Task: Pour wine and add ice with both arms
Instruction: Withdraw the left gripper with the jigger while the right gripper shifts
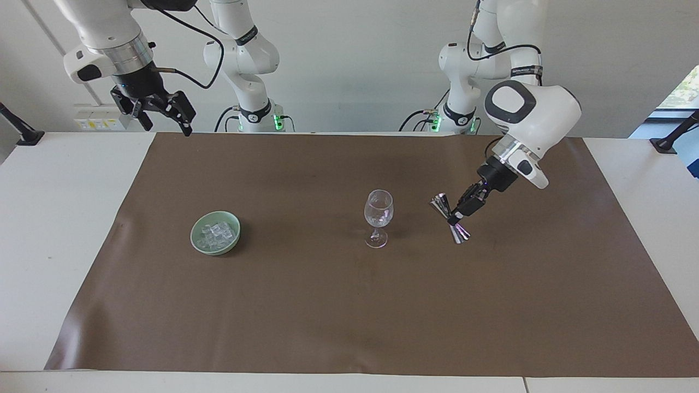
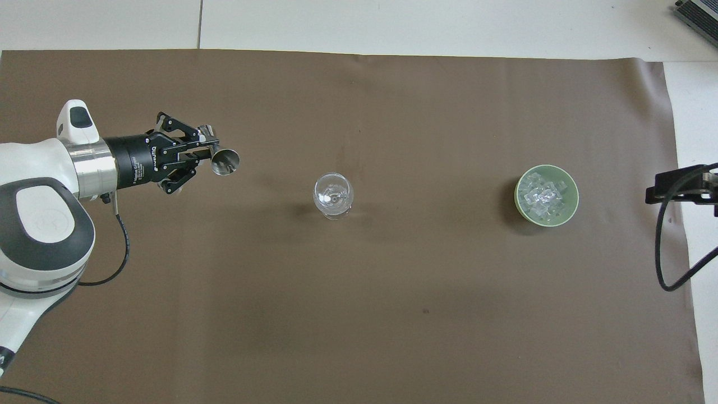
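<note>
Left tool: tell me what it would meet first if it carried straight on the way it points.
Probably the brown mat. The left tool, shut on the jigger, slants downward, roughly toward the wine glass, but likely reaches the mat short of its foot; depth is uncertain.

Left gripper (image 1: 457, 215) over the brown mat (image 1: 349, 305), clamped on the waist of a tilted steel jigger (image 1: 451, 220), beside the wine glass (image 1: 378, 218) but apart from it. Glass upright mid-mat. Pale green bowl (image 1: 215, 233) of ice (image 1: 216, 233) toward the right arm's end. Right gripper (image 1: 164, 115) raised above the mat's corner, fingers spread, empty.
</note>
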Tool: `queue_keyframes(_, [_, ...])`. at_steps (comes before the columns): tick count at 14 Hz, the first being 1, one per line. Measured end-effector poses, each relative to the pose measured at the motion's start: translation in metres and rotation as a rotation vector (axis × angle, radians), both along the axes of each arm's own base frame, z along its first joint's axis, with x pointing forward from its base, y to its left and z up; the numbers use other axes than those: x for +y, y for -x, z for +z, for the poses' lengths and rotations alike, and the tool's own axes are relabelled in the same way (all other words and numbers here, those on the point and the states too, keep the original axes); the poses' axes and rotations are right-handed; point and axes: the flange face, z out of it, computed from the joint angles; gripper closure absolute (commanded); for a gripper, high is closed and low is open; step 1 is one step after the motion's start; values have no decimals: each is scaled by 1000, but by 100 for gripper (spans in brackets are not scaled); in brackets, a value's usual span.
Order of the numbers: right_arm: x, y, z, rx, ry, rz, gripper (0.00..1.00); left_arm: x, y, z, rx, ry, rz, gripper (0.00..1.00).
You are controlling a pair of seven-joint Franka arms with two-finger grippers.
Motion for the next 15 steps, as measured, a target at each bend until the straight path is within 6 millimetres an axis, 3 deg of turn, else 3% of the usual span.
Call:
queue_keyframes(8, [0,0,0,0,0,0,0,87,-37,-23,256,179,195,100])
queue_keyframes(15, [0,0,0,0,0,0,0,166,-35,-51,427,378,400,100])
